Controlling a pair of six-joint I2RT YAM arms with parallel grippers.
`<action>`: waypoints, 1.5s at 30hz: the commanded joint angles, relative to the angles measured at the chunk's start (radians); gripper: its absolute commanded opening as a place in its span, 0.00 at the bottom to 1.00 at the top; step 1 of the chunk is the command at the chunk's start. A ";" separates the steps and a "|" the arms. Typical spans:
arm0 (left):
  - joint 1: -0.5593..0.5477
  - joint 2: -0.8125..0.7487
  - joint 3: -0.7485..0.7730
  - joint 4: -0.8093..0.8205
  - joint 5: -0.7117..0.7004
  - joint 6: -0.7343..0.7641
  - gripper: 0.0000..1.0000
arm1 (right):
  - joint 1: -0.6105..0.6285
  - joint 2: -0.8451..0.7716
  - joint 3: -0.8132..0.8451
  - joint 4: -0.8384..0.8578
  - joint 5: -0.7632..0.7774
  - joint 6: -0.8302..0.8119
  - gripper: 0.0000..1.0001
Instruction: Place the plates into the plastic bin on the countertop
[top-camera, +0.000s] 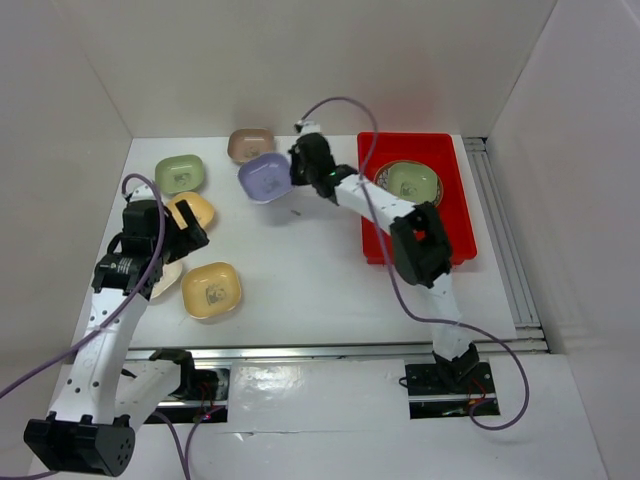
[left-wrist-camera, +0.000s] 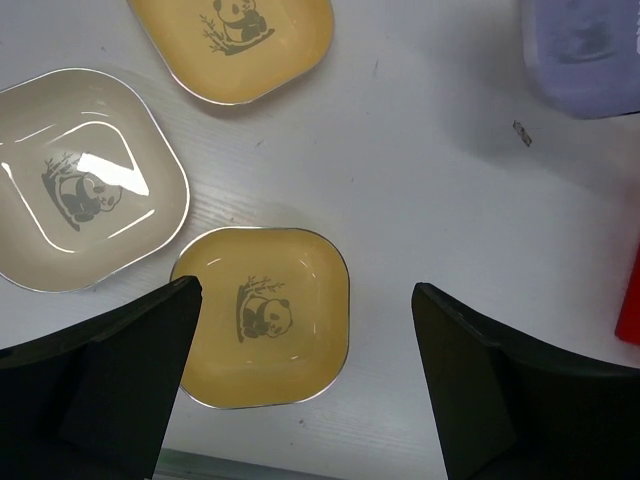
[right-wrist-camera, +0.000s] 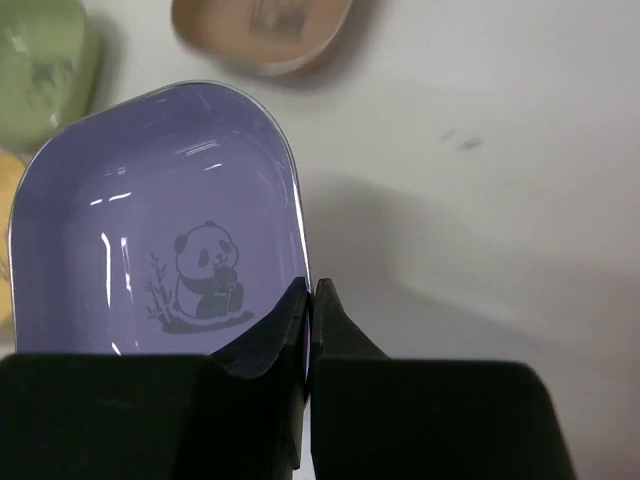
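Note:
My right gripper (top-camera: 293, 172) is shut on the right rim of a lilac dish (top-camera: 264, 177) and holds it above the white countertop (top-camera: 300, 260), left of the red bin (top-camera: 462, 215). The wrist view shows the fingertips (right-wrist-camera: 310, 300) pinching that lilac rim (right-wrist-camera: 150, 220). The bin holds a round brown-rimmed plate (top-camera: 434, 176) with a green dish (top-camera: 410, 182) on it. My left gripper (top-camera: 185, 235) is open and empty, hovering over a yellow dish (left-wrist-camera: 262, 315). A cream dish (left-wrist-camera: 80, 180) and a second yellow dish (left-wrist-camera: 235, 45) lie beside it.
A green dish (top-camera: 181, 173) and a tan-pink dish (top-camera: 250, 145) sit at the back of the table; both show in the right wrist view, the green dish (right-wrist-camera: 35, 60) and the tan-pink dish (right-wrist-camera: 262, 30). White walls close in the left, back and right sides. A metal rail (top-camera: 500, 240) runs right of the bin.

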 joint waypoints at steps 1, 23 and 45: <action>0.005 0.017 0.006 0.034 0.018 0.010 1.00 | -0.135 -0.286 -0.064 0.038 0.044 -0.004 0.00; -0.016 0.330 0.244 0.162 0.279 -0.005 1.00 | -0.623 -0.522 -0.616 0.065 0.170 -0.047 0.00; -0.016 1.400 1.290 0.313 0.185 0.187 0.99 | -0.514 -0.590 -0.622 0.072 0.126 -0.076 1.00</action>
